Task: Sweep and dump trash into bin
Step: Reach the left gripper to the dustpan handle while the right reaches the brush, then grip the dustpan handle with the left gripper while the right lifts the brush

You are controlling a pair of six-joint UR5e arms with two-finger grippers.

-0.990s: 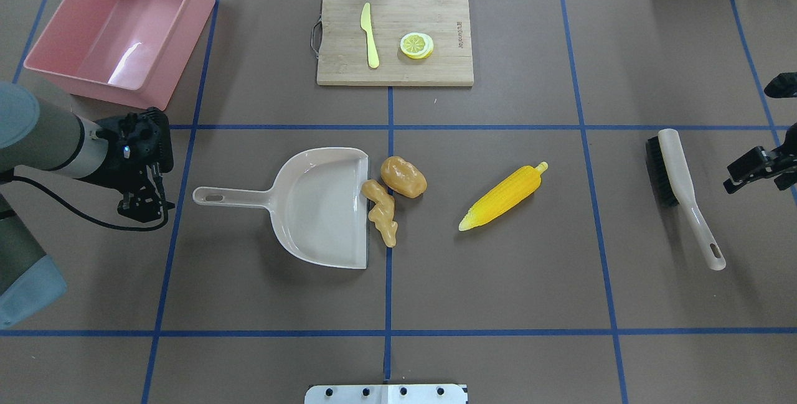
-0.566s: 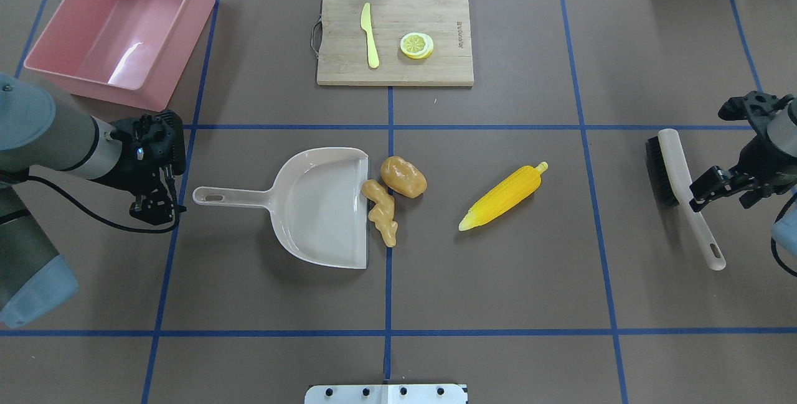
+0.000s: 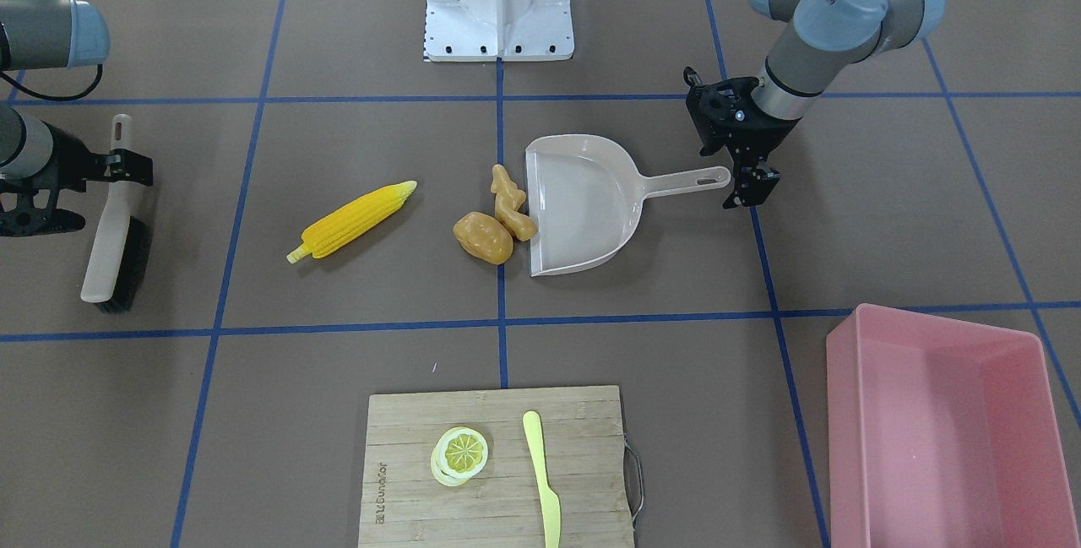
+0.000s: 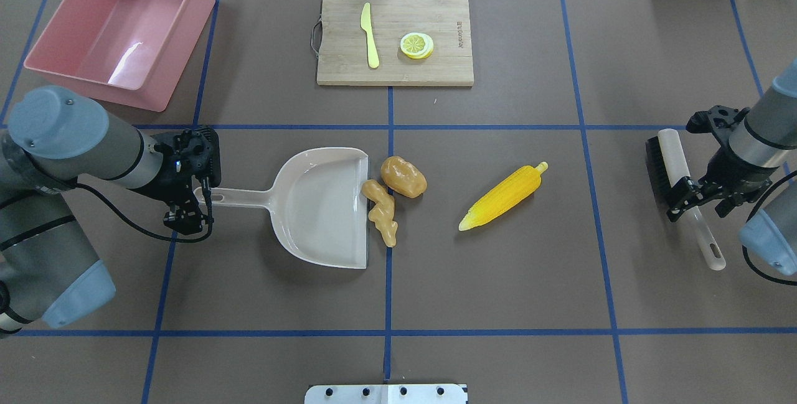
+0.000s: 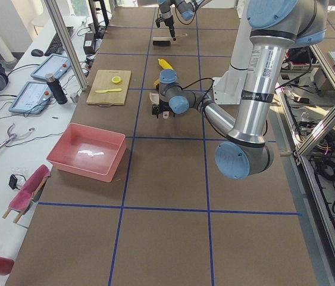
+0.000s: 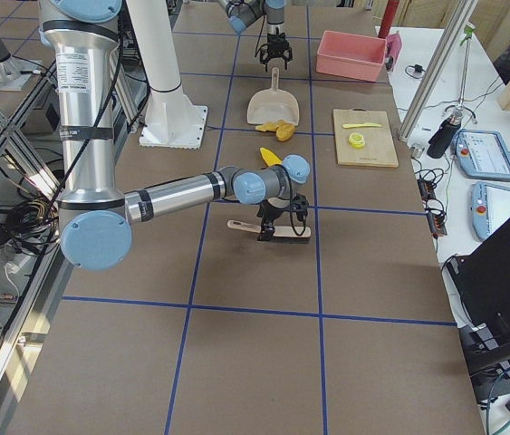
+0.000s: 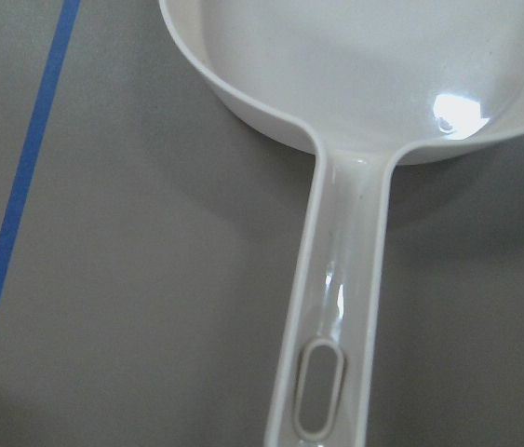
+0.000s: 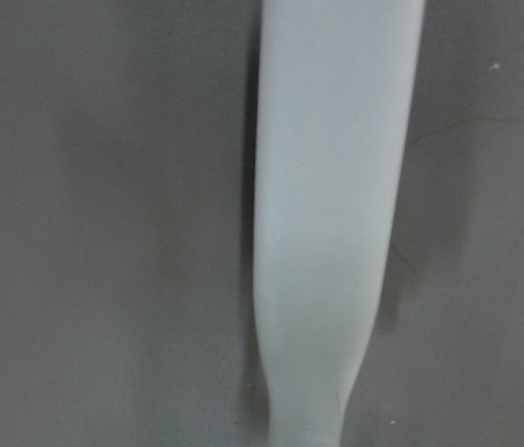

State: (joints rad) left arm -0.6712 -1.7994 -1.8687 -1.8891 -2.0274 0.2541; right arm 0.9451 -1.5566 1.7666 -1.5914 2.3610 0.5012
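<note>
The yellow corn cob (image 4: 501,197) lies right of centre. The tan-orange potato (image 4: 405,175) and the ginger root (image 4: 381,211) lie against the open lip of the beige dustpan (image 4: 317,205). My left gripper (image 4: 198,189) is open over the end of the dustpan's handle (image 7: 336,279), one finger on each side. My right gripper (image 4: 697,200) is open and straddles the handle (image 8: 331,205) of the beige brush (image 4: 672,161) at the right. The pink bin (image 4: 187,49) stands empty at the far left corner.
A wooden cutting board (image 4: 436,18) at the far middle holds a pale yellow-green knife (image 4: 369,33) and a lemon slice (image 4: 416,45). The robot's white base (image 3: 498,8) sits at the near middle edge.
My left gripper has moved right, from beside the bin to over the end of the dustpan's handle. My right gripper has moved left, from just right of the brush to over the brush handle.
</note>
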